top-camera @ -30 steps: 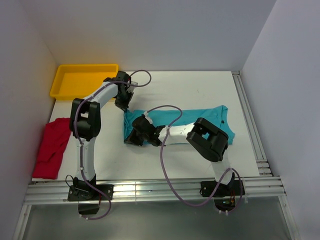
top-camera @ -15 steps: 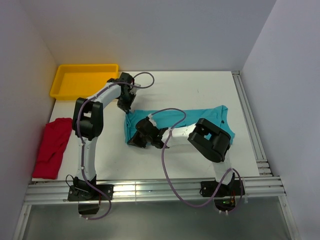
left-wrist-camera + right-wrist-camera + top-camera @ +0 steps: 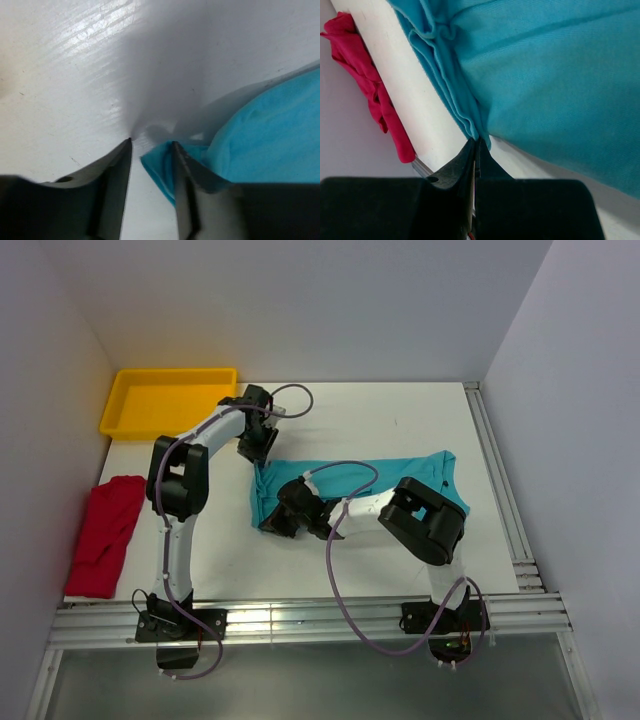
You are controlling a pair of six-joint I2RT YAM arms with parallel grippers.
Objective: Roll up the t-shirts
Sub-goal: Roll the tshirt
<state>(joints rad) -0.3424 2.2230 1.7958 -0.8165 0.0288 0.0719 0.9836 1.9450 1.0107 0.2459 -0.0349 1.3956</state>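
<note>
The teal shirt [image 3: 392, 472] lies mid-desk, the red shirt [image 3: 103, 532] by the left edge. I see the right gripper [image 3: 476, 144] clamped on the teal hem. The left gripper [image 3: 151, 144], fingers apart, should close on its corner before rolling evenly.

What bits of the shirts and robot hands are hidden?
Top view: middle of the teal t-shirt, under the right arm.
Top view: fingertips of the left gripper and right gripper, covered by their own wrists.
Left wrist view: most of the teal t-shirt, cut off by the right edge.
Right wrist view: how much cloth the shut fingers hold, hidden by them.
</note>
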